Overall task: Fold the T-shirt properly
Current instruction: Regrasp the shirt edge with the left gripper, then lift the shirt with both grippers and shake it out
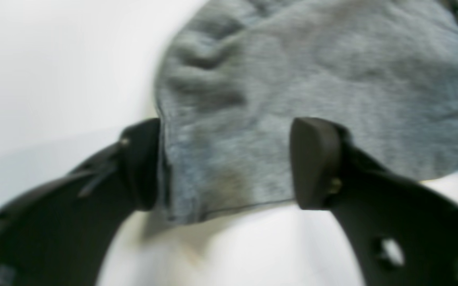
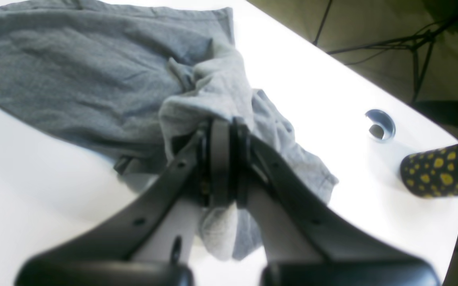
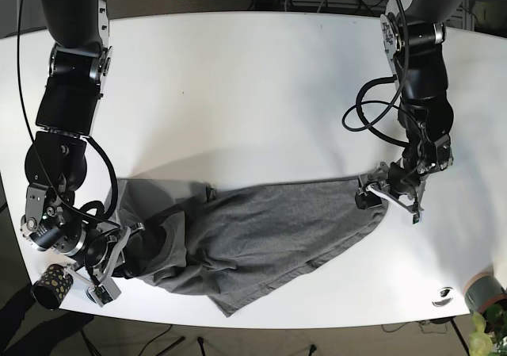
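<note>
- The grey T-shirt [image 3: 253, 241] lies crumpled across the white table [image 3: 253, 86], toward its 6 o'clock edge in the base view.
- The right gripper [image 2: 223, 159] is closed tight on a bunched fold at the shirt's 9 o'clock end.
- The left gripper [image 1: 225, 163] stands wide, fingers astride the shirt's 3 o'clock corner.
- A yellow-spotted black roll [image 2: 437, 171] sits near the table edge.

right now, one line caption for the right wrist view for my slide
Right pincer shut on a bunched fold of the gray T-shirt above the white table.
</note>
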Action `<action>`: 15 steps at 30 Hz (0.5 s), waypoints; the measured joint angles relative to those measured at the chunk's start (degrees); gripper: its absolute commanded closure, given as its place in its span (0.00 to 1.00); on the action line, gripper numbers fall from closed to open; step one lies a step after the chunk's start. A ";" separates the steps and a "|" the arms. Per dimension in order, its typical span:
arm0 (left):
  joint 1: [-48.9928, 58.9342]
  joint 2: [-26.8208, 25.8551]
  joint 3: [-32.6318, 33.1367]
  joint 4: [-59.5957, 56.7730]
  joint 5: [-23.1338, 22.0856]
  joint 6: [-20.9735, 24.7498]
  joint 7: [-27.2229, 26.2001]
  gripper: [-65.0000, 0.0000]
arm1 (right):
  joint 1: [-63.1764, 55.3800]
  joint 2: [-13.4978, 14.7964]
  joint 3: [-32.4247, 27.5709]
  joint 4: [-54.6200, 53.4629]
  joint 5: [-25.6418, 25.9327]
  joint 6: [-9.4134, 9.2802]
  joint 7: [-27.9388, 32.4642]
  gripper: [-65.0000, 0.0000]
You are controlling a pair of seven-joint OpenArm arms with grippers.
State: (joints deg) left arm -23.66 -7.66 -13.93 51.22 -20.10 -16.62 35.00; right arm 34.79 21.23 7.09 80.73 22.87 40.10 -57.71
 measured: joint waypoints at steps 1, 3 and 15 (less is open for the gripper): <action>-0.35 0.02 0.00 -0.81 -0.09 -0.07 -0.11 0.56 | -0.37 0.00 0.00 0.50 -0.07 -0.02 -0.02 1.00; -1.49 0.17 -0.07 -2.91 -0.07 -0.02 -0.13 0.70 | -1.03 0.07 0.00 2.08 -0.07 0.00 -0.13 1.00; -1.95 0.70 -0.28 -3.30 -0.46 -0.13 0.85 1.00 | -2.89 -0.11 0.00 4.39 -0.13 0.00 0.00 1.00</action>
State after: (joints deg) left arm -25.61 -6.96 -14.22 47.92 -20.56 -16.75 35.86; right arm 31.90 21.12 7.09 85.12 22.74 40.10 -57.71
